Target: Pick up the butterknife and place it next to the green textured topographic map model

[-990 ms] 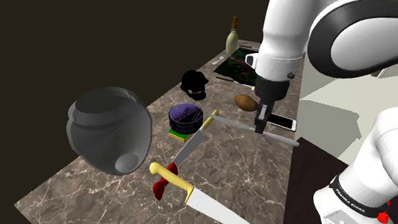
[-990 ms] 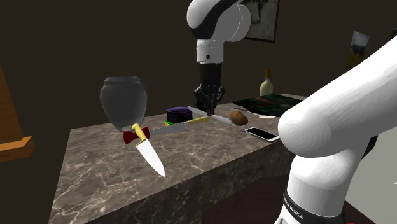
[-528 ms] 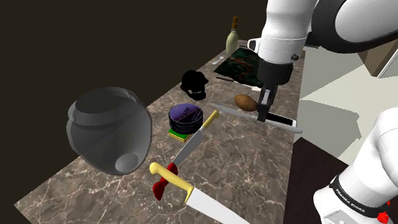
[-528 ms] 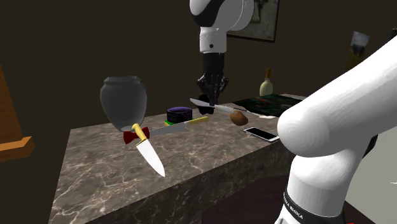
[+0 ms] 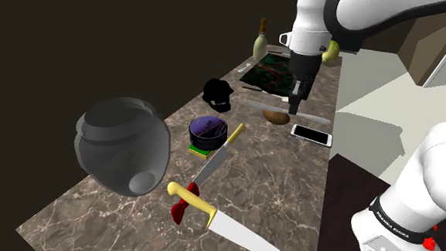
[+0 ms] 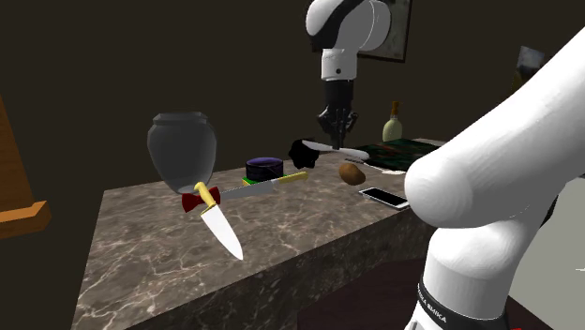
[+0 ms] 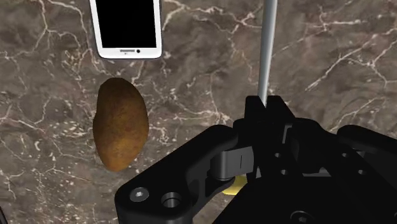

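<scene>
"Pale grey, the butterknife (image 7: 267,44). Does the gripper (image 5: 298,99) have it?"

"Yes. The fingers are closed down to a narrow gap and pinch it. It hangs roughly level above the veined stone counter (image 5: 281,185), touching nothing. In the shoulder view its long axis runs from nine to three o'clock, and the three o'clock end sits a little lower."

"And the green map model (image 5: 269,69)?"

"It lies flat at about eleven o'clock from the gripper, near it but not beneath it. I judge the next move to be a short carry that way, then setting the knife down along the model's near edge."

"What's around, left to right?"

"A grey vase (image 5: 124,143), two yellow-handled knives (image 5: 216,158), a purple bowl (image 5: 208,129) and a black cap-like object (image 5: 217,93). Next comes a brown potato (image 5: 274,115) at seven o'clock of the gripper. The wrist view shows it off to one side of the fingers. Last, a white phone (image 5: 311,135) at five. A bottle (image 5: 260,44) stands at eleven o'clock of the model. The potato is the thing most likely to get clipped."
</scene>
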Available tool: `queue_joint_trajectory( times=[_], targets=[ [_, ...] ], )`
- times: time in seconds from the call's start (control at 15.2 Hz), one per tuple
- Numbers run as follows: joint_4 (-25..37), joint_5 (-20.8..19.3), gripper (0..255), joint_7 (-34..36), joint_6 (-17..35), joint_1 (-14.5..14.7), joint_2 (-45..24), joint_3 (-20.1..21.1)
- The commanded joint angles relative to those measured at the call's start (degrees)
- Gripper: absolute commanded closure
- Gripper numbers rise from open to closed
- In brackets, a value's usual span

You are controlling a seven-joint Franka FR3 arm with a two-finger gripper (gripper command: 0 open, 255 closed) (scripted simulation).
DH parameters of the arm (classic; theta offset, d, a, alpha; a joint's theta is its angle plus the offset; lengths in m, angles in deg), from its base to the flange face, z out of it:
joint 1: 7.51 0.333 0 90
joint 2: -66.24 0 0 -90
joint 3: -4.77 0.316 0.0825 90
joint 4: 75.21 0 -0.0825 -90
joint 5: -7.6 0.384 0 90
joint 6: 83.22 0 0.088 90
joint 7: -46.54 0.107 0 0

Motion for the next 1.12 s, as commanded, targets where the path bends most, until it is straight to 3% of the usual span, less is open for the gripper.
queue_joint_trajectory(
  times=[0.0, 0.53, 1.06],
  targets=[
    [1.7, -1.4, 255, -2.6, 0.8, -1.3, -2.5, -2.0],
    [10.4, -5.0, 255, -12.4, 2.6, -5.4, -12.8, -9.5],
    [23.0, -5.0, 255, -22.1, 3.0, -8.5, -25.4, -15.9]
  ],
)
